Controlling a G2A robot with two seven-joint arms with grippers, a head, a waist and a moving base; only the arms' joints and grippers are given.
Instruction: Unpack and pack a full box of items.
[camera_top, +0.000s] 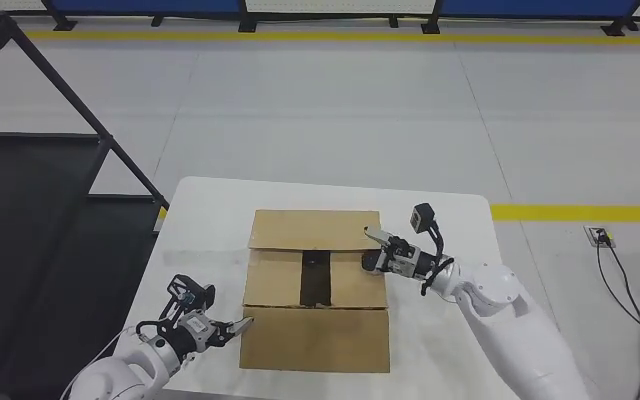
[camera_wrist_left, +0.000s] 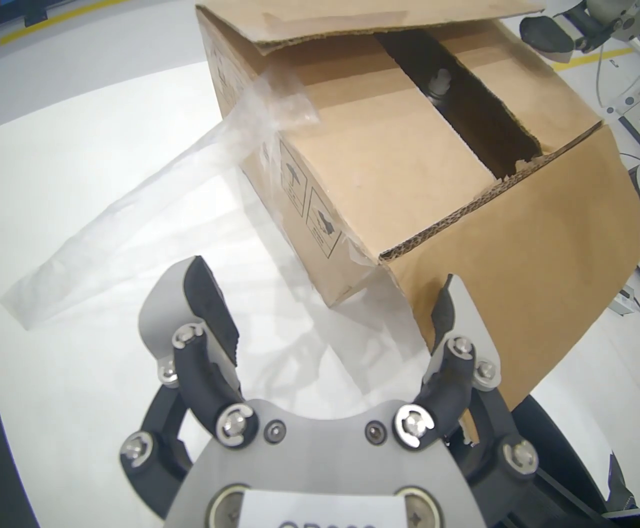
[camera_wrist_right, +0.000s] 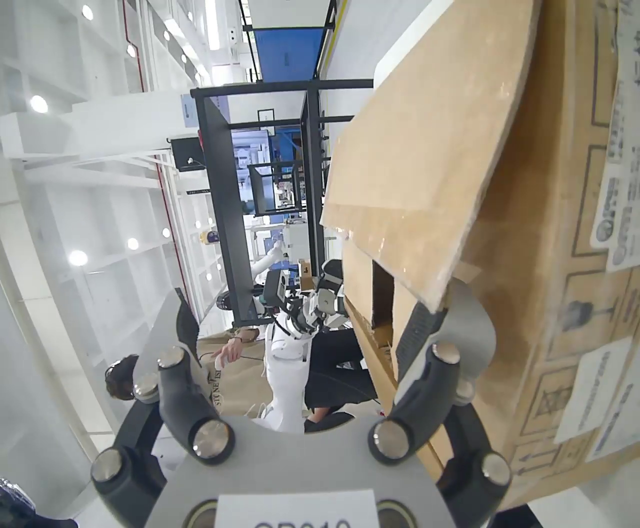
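Unpacking had barely started: box (camera_top: 315, 340) inner flaps (camera_top: 272, 278) lay nearly shut, items (camera_wrist_left: 441, 80) inside, left hand (camera_top: 238, 330) and right hand (camera_top: 368, 250) both open, empty, beside the box.

Floor (camera_top: 330, 110) pale grey | yellow line (camera_top: 300, 36) | blue panels (camera_top: 140, 8) | black frame (camera_wrist_right: 226, 200) | white table (camera_top: 200, 210)

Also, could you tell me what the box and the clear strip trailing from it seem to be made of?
Box: corrugated cardboard, matte brown; fluted layers show along the cut flap edge. Clear strip: probably thin plastic packing tape, glossy, translucent and wrinkled.
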